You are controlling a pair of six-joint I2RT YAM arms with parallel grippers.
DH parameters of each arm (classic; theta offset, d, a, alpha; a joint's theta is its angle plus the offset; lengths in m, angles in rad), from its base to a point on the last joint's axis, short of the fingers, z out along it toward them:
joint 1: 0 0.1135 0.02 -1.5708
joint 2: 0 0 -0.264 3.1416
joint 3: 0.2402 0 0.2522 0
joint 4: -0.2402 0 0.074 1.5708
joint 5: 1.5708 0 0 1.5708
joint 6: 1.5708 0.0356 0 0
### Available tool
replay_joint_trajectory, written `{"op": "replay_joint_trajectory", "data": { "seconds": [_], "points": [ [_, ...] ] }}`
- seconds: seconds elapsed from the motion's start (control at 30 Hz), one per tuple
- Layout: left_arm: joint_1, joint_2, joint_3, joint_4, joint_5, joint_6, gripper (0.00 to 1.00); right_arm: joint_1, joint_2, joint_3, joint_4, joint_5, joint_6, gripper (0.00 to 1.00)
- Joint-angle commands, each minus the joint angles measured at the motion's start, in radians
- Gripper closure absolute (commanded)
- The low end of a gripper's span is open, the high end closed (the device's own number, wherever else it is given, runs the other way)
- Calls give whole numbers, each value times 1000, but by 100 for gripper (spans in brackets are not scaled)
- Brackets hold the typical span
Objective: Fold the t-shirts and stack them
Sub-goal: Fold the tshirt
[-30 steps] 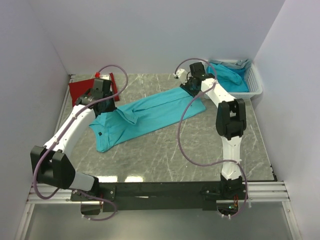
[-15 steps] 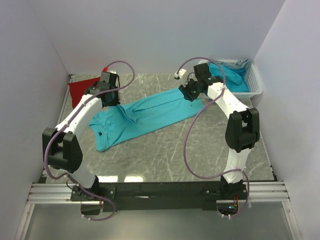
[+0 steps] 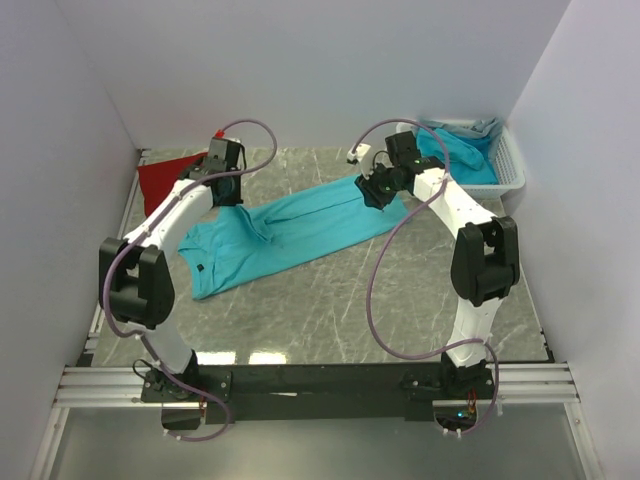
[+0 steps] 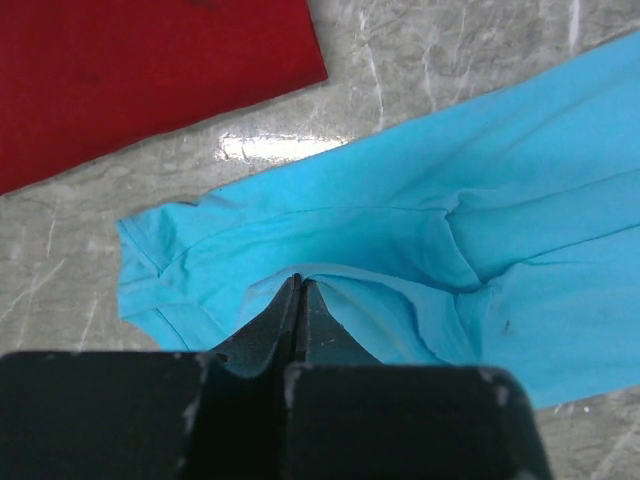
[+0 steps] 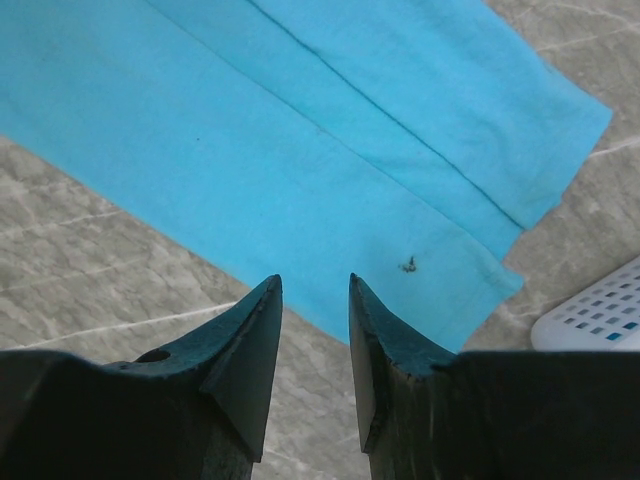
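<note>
Turquoise t-shirt (image 3: 290, 225) lies stretched diagonally across the marble table (image 3: 400, 290). Its sleeve end is at the left and its straight end at the far right, just short of the white basket (image 3: 510, 168). Folded red t-shirt (image 3: 160, 178) sits in the far left corner, apart from it.

Left gripper (image 4: 298, 290): jaws fully together, with cloth puckered up to the tips beside a sleeve. This reads as a pinch on the shirt.
Right gripper (image 5: 313, 283): jaws apart with nothing between them, hovering over the corner of the straight end.

Risks, as judged:
- Only one end is held, so a pull from the left would drag and bunch the shirt.
- The left pinch looks thin. It may slip, or lift the top layer only.
- The right is close to the cloth's edge, so closing there could miss the shirt or scrape the table.
- The shirt is already creased lengthwise, so an uneven lift would fold it crooked.
</note>
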State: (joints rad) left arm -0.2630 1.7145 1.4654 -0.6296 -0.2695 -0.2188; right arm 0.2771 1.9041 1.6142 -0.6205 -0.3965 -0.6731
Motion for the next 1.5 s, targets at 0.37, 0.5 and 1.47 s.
{"op": "replay_joint_trajectory", "data": {
  "seconds": [0.37, 0.5, 1.47],
  "points": [
    [4, 65, 85, 47, -2, 44, 100, 5, -43, -25, 21, -22, -8, 59],
    [4, 79, 102, 41, -2, 52, 100, 5, -37, -25, 18, -21, -11, 59],
    [117, -247, -35, 145, 54, -191, 24, 49, -71, -63, -98, -208, -161, 56]
  ]
}}
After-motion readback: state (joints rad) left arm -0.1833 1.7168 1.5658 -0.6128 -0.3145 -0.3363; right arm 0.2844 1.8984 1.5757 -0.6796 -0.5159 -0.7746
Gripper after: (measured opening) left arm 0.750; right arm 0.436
